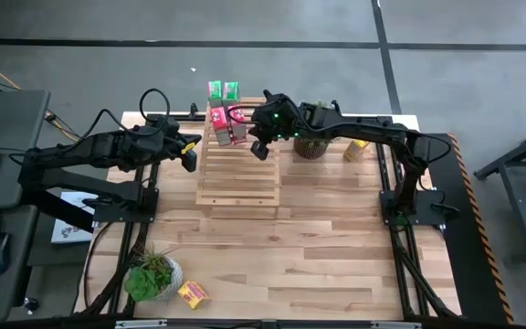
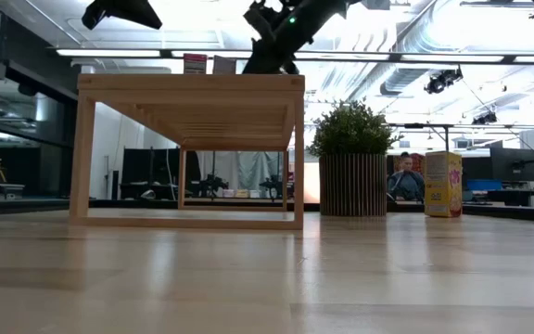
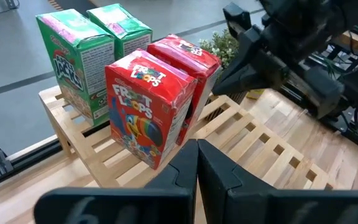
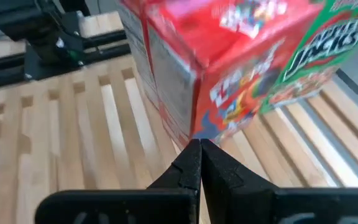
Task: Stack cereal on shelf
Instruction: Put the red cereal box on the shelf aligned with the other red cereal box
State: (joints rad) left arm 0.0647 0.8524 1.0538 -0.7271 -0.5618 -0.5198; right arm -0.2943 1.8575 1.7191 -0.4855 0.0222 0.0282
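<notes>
Two green cardboard cereal boxes (image 1: 224,90) and two red cardboard cereal boxes (image 1: 226,125) are stood upright in rows at the far end of the pale slatted wooden shelf (image 1: 238,174), probably so that room is left in front. Both grippers are held empty, fingers pressed together: the right gripper (image 1: 259,148) above the slats beside the red boxes, the left gripper (image 1: 190,160) at the shelf's left edge. One yellow cardboard cereal box (image 1: 356,149) is left on the wooden plank worktop (image 1: 336,256), another yellow box (image 1: 192,292) near its front.

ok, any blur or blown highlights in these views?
Right wrist view: the red cereal box is motion-smeared, its print unreadable. Left wrist view: sharp, box lettering legible. Low view: bright ceiling light strips wash out the top; the nearest tabletop is soft. High view: evenly lit.
</notes>
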